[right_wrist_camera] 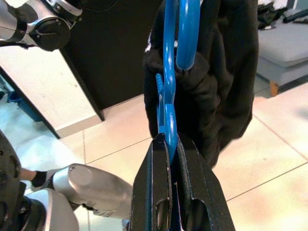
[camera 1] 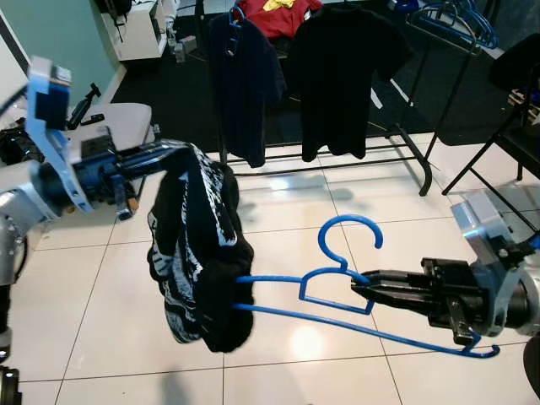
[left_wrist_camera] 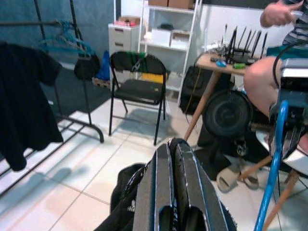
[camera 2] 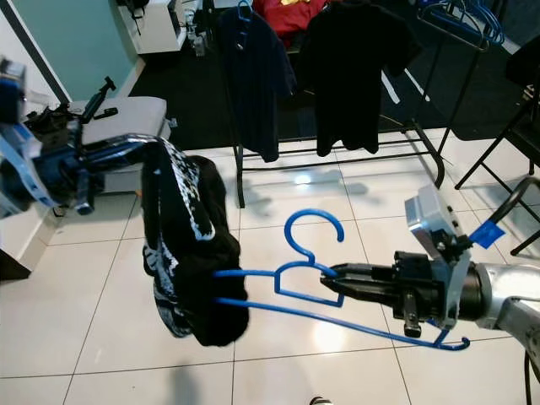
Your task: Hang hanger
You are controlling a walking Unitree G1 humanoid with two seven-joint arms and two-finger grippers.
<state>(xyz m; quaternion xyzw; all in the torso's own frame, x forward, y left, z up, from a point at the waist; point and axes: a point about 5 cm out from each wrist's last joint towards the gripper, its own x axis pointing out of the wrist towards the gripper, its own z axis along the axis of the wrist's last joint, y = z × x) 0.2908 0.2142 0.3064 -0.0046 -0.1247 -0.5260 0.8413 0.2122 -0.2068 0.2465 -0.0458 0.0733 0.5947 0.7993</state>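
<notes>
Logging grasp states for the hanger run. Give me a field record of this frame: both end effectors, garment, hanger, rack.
left end effector: shut on black printed garment, held up over the white tiled floor
right end effector: shut on blue plastic hanger
hanger: one arm inside the garment, hook free
black metal clothes rack: behind, dark shirts hanging

Right tool point(right_wrist_camera: 169, 144) clamped on a blue hanger point(right_wrist_camera: 169, 103) (its far arm inside a black garment point(right_wrist_camera: 226, 82)).
</notes>
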